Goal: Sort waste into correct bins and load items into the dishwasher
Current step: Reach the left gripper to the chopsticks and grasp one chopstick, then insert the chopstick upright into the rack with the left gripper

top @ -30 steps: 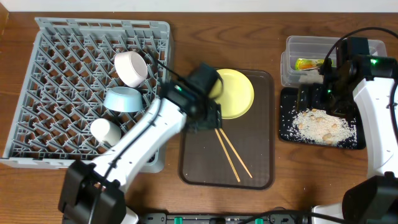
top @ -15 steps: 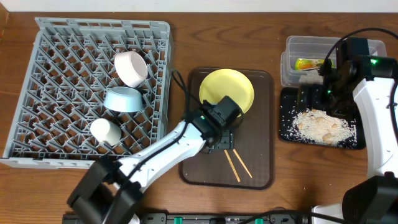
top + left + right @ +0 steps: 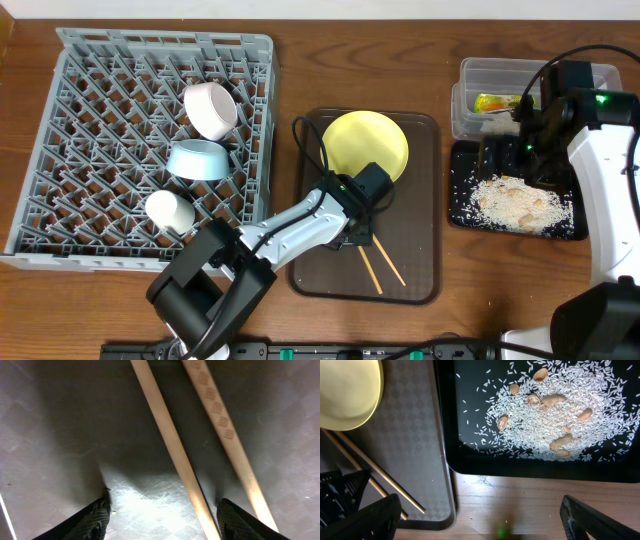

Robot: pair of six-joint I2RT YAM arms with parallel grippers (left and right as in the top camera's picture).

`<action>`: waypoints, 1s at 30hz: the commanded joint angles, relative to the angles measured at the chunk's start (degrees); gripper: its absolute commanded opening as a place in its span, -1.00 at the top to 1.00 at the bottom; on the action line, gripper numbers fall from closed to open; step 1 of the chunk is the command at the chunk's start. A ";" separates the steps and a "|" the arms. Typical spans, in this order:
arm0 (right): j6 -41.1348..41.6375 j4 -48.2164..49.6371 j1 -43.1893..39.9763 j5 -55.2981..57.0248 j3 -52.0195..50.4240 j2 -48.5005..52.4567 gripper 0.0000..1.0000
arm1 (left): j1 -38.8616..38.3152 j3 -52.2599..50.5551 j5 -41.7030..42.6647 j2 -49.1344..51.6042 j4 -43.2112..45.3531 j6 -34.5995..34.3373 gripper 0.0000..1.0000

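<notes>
**Loaded.** The grey dish rack (image 3: 100,100) on the left of the bench holds three items. These are a white bowl (image 3: 210,110) tipped on its side, a light blue bowl (image 3: 198,160) just below it, and a small white cup (image 3: 168,210) near the front edge.

**Waste.** Rice crumbs (image 3: 515,203), with some tan shell-like pieces among them, lie in the black tray (image 3: 560,228). A yellow-green wrapper (image 3: 493,102) sits in the clear tub (image 3: 480,65). No loose waste shows on the brown serving tray (image 3: 415,200). On this evidence, sorting appears complete or very nearly so.

**Outstanding.** The yellow plate (image 3: 370,145) lies flat at the far end of the serving tray. The two chopsticks (image 3: 378,265) lie side by side nearer the front. None of these is in the rack yet.

**Left claw** (image 3: 167,517). It is down at the serving tray surface and released, with its fingertips apart. One chopstick runs between them, and the second passes just beside the right-hand tip. Nothing is gripped. Judged step: picking up the chopsticks.

**Right claw** (image 3: 485,520). It is spread wide and empty, and hangs over the far end of the black tray, next to the clear tub.

**Estimate.** The task is well past halfway, with three items left to load.
</notes>
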 commanded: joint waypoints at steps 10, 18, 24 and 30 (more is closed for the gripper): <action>0.31 -0.04 -0.15 -0.33 1.05 -0.96 -0.99 | -0.35 -0.57 -2.64 2.45 -2.56 -0.37 0.21; 0.31 -0.26 -0.15 -0.52 1.05 -0.96 -0.99 | -0.35 -0.55 -2.67 2.45 -2.62 -0.37 0.63; 0.31 -0.26 -0.15 -0.52 1.05 -0.96 -0.98 | 0.20 -0.48 -2.80 2.29 -1.53 -0.31 0.85; 0.31 -0.28 -0.13 -0.52 1.05 -0.96 -0.99 | 3.21 0.42 -3.80 -1.09 -1.40 2.56 0.85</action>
